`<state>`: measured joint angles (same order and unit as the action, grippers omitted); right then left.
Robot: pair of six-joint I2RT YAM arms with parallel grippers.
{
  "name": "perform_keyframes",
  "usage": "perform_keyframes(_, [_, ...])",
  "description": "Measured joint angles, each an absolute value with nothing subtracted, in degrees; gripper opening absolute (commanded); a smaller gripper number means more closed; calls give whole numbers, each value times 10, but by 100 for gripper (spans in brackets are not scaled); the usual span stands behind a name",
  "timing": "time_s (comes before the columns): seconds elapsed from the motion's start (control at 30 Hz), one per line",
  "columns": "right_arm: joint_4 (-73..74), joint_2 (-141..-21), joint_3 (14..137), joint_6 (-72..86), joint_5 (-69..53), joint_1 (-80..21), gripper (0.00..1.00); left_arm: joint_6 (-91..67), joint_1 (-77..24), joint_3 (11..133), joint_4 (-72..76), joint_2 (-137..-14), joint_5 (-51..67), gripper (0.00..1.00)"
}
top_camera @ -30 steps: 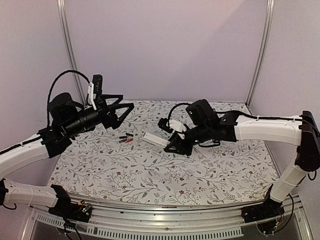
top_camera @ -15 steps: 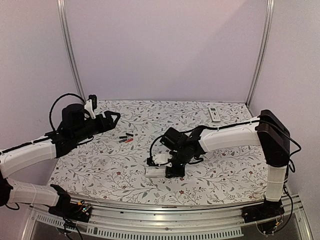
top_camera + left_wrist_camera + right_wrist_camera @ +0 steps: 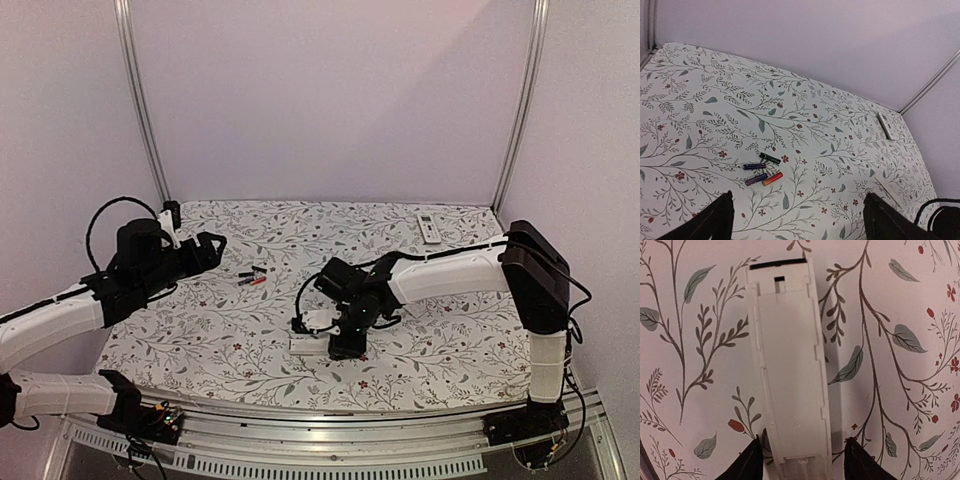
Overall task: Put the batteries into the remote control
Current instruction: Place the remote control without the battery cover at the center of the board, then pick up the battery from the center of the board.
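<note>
Four batteries on a floral tabletop, with lilac walls behind.
We find them clustered left of centre, lying flat with their long axes roughly across the left wrist view, well apart from the white remote control. The remote runs lengthwise away from the right pincer, whose jaws stand released either side of its near end (cut off at the frame's edge). The left pincer hangs wide open, empty. Battery poles are too small to read.
</note>
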<state>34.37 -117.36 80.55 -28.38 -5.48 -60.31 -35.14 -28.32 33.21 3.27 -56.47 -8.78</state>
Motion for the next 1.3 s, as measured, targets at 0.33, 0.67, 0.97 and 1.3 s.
perform_keyframes(0.33, [355,-1160,813,-228,-35,-617,99,-318,-280,334,10,-558,-97,91])
perform_keyframes(0.67, [246,-962,803,-197,-62,-594,99,-197,-273,462,-77,-653,-99,72])
perform_keyframes(0.97, [165,-884,705,-138,-91,-497,99,-16,-265,609,-202,-818,-74,66])
perform_keyframes(1.3, [154,-884,682,-131,-121,-491,99,158,-185,694,-258,-987,51,41])
